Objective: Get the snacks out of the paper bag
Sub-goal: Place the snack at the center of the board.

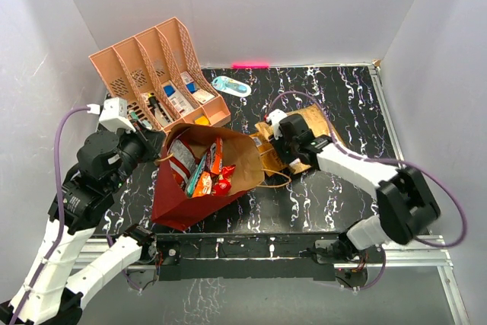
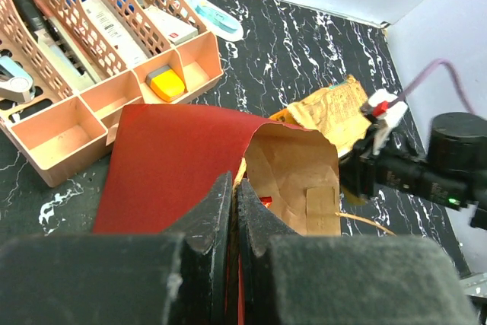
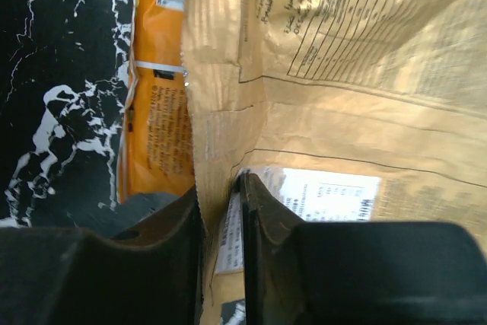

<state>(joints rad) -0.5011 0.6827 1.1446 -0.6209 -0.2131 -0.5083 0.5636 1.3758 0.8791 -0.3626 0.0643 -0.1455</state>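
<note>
The dark-red paper bag (image 1: 176, 207) stands open left of the table's middle, with its brown inside showing. Several snacks (image 1: 199, 167) in red, orange and teal lie in it. My left gripper (image 1: 157, 142) is shut on the bag's back-left rim, and in the left wrist view (image 2: 233, 188) the jaws pinch the red paper (image 2: 167, 157). My right gripper (image 1: 278, 139) is opening at the edge of a gold packet (image 1: 316, 123) lying on the table right of the bag. In the right wrist view (image 3: 221, 195) the gold packet (image 3: 342, 74) lies against an orange packet (image 3: 156, 112).
A peach slotted organizer (image 1: 152, 74) with small items stands at the back left, close behind the bag. A light-blue oval object (image 1: 230, 86) lies right of it. The bag's tan cord handle (image 1: 278, 180) trails on the black marbled table. White walls close in on three sides.
</note>
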